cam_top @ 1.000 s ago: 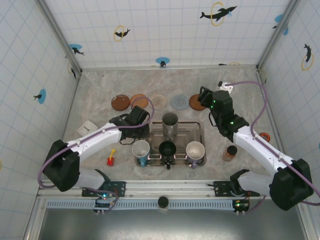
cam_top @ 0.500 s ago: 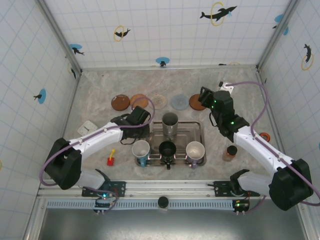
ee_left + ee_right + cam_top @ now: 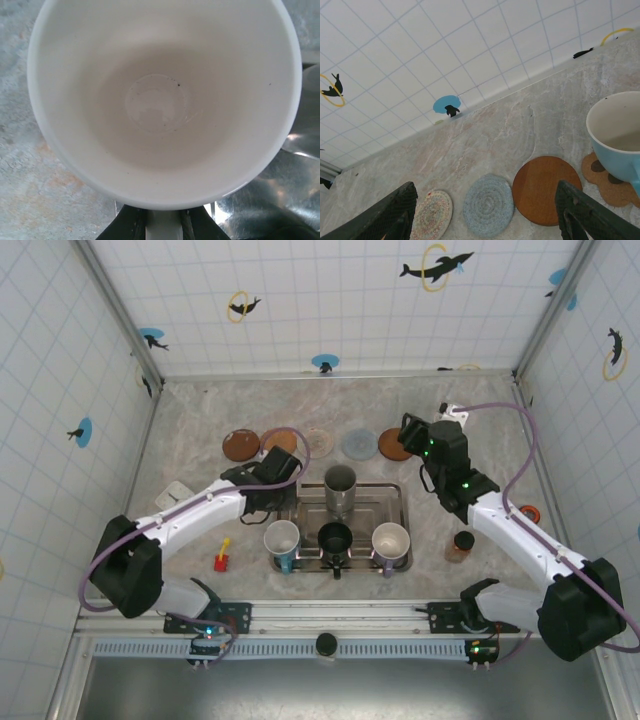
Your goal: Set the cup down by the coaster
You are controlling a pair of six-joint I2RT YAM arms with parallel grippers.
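Left arm [image 3: 200, 508] has shifted toward the coasters [image 3: 358, 445], left gripper [image 3: 162, 227] clamped on the white cup [image 3: 160, 100]; right gripper [image 3: 485, 215] apart.

Blue cup [image 3: 614, 131], round brown coaster [image 3: 546, 190], marble table [image 3: 485, 140]

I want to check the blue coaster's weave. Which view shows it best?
The right wrist view: the blue coaster lies close to the camera, unobstructed, with its braided rings plain to see. The top view shows it as a small grey-blue disc in the row of coasters, too small for texture.
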